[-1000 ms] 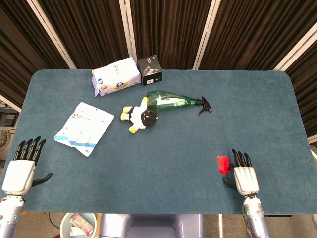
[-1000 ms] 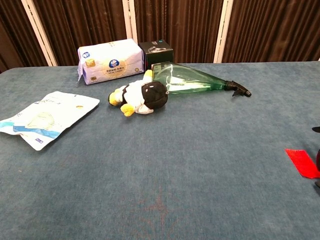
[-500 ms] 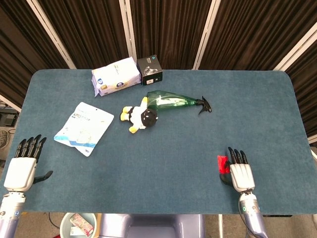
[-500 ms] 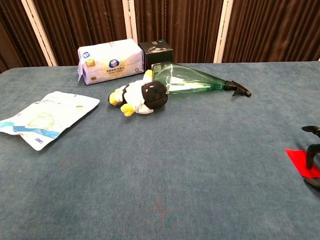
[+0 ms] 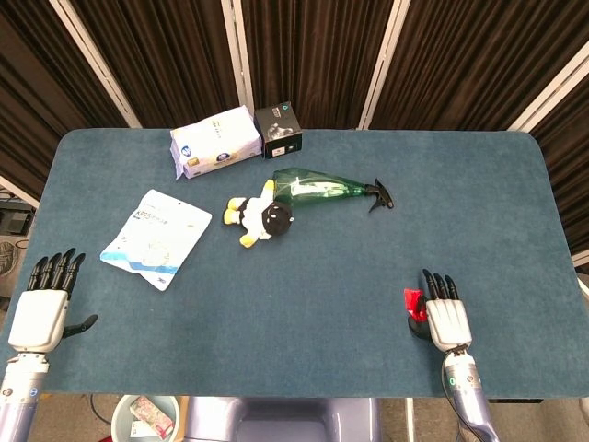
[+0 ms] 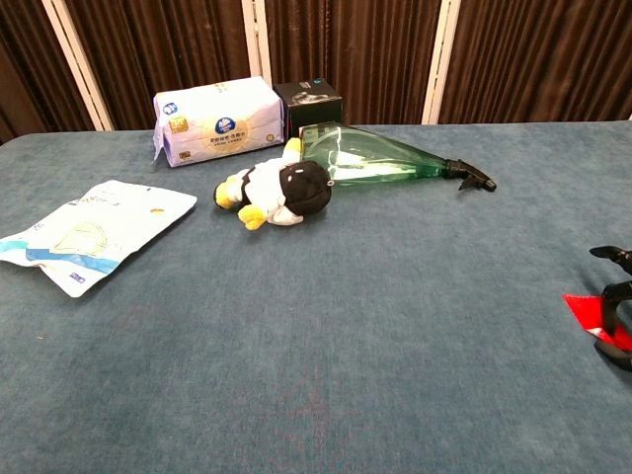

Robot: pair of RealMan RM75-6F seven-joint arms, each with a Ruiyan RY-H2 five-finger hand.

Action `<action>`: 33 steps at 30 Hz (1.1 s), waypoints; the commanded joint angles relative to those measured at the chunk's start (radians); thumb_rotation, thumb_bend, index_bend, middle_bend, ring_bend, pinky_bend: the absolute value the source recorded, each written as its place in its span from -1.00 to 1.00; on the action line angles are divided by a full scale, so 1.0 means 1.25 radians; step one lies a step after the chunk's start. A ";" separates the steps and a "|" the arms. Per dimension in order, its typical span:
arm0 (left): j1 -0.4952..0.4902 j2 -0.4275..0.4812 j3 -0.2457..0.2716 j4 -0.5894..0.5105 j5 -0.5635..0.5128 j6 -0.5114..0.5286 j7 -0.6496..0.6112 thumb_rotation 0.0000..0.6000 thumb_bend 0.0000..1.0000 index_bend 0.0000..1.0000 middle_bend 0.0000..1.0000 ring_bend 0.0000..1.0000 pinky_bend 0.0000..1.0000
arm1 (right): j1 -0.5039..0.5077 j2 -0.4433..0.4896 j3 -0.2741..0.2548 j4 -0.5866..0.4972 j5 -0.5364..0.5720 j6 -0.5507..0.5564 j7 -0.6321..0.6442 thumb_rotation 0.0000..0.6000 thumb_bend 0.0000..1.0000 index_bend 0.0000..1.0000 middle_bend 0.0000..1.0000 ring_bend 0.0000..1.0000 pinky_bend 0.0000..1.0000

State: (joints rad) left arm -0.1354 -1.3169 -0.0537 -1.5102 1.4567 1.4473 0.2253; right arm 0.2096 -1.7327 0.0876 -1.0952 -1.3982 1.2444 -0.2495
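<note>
Dark curtains hang behind a blue counter [image 5: 322, 267]. Near its right front edge the right robot hand [image 5: 445, 313] lies palm down with fingers stretched forward and slightly apart, but its thumb and index finger are closing on a small red piece [image 5: 414, 302], and the chest view shows dark fingertips [image 6: 614, 293] over the red piece [image 6: 585, 308], though contact cannot be made out. The left robot hand [image 5: 44, 304] sits at the counter's left front edge, fingers straight and apart, empty, well apart from everything else. Farther back on the left lies a white-and-blue pouch [image 5: 156, 238]. Near the middle, a black-and-white plush [image 5: 261, 217] lies touching the wide end of a green spray bottle [image 5: 322, 188] laid on its side, nozzle pointing right. At the back edge, a white tissue pack [image 5: 214, 140] sits just beside a black box [image 5: 279, 130].
</note>
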 commanded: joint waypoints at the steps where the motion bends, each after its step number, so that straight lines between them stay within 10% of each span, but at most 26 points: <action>1: 0.001 -0.001 0.000 0.000 0.003 0.004 -0.001 1.00 -0.93 -1.00 -1.00 -1.00 -1.00 | 0.000 -0.002 -0.004 0.002 -0.004 0.004 0.000 1.00 -0.21 0.21 -0.89 -1.00 -1.00; 33: -0.007 -0.003 0.001 0.004 -0.002 -0.007 -0.001 1.00 -0.89 -1.00 -1.00 -1.00 -1.00 | 0.036 0.046 0.019 -0.036 0.028 -0.024 -0.005 1.00 0.42 0.50 -0.71 -1.00 -1.00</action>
State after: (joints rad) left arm -0.1446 -1.3209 -0.0521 -1.5054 1.4542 1.4380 0.2245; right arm 0.2495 -1.6913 0.1019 -1.1272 -1.3629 1.2078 -0.2505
